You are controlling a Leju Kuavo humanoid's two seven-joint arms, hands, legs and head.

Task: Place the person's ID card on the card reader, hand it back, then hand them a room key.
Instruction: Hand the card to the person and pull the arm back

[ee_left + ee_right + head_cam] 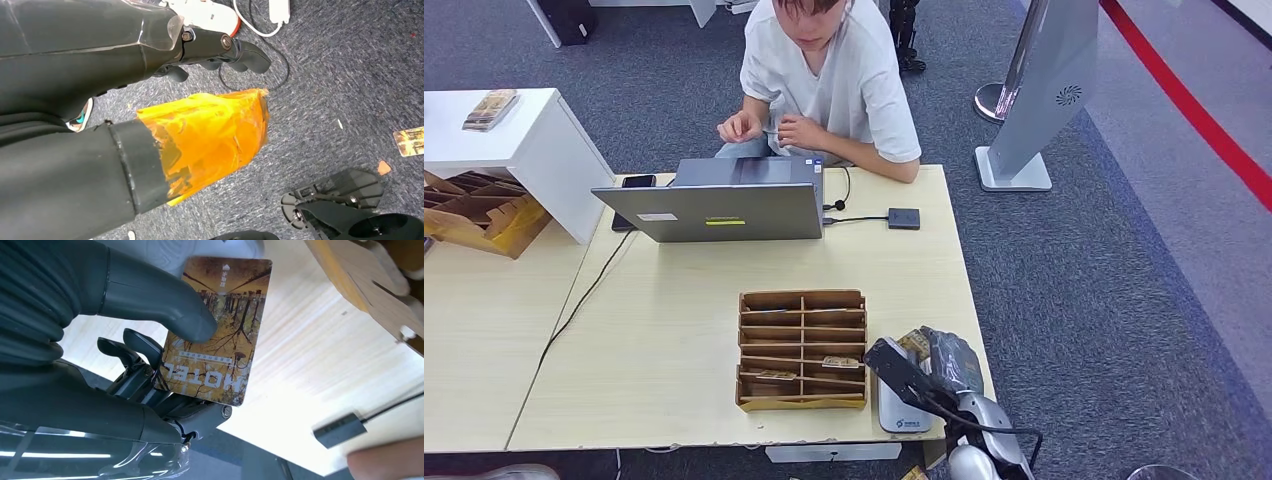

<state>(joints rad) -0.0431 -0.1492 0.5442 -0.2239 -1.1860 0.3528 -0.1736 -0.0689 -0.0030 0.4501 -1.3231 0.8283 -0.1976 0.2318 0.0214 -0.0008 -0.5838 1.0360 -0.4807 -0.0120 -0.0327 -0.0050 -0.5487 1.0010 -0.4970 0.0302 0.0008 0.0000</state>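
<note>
My right hand (pixel 165 355) pinches the room key (pixel 220 330) between thumb and fingers, over the table's (pixel 674 340) near right corner by the white card reader (pixel 896 412). My left hand (pixel 220 50) hangs over carpet, fingers curled on nothing.

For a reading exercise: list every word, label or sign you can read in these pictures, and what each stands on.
"HOTEL": on the card pinched in the right hand, seen upside down.
Small print above it and at the card's far end: too small to read.
Blue mark on the white card reader: blurred.
Yellow sticker on the laptop: unreadable.
</note>
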